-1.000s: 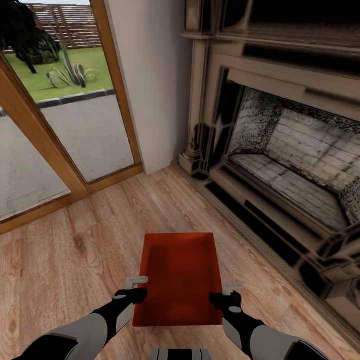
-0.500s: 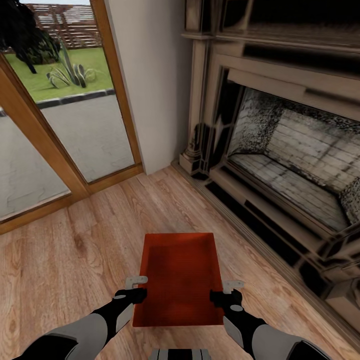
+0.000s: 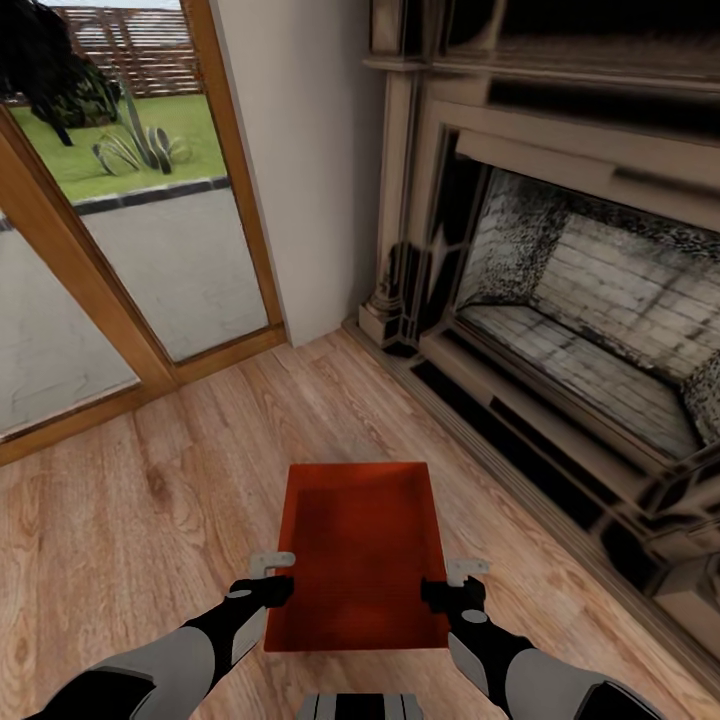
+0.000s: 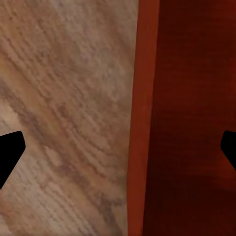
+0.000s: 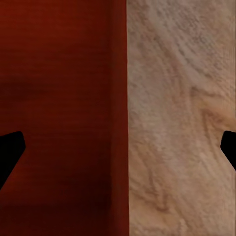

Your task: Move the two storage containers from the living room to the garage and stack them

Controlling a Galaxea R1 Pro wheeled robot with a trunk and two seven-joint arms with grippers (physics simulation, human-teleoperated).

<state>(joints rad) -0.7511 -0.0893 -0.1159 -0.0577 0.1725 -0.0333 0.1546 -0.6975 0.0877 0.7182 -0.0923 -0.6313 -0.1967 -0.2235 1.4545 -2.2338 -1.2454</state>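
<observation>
on wood floor (image 3: 150,480), storage container (image 3: 355,555) between left gripper (image 3: 272,563) and right gripper (image 3: 462,571).

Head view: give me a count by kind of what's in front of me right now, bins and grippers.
Orange-red bin: 1
Grippers: 2, left gripper and right gripper, one at each long wall of the bin
Total: 3
</observation>
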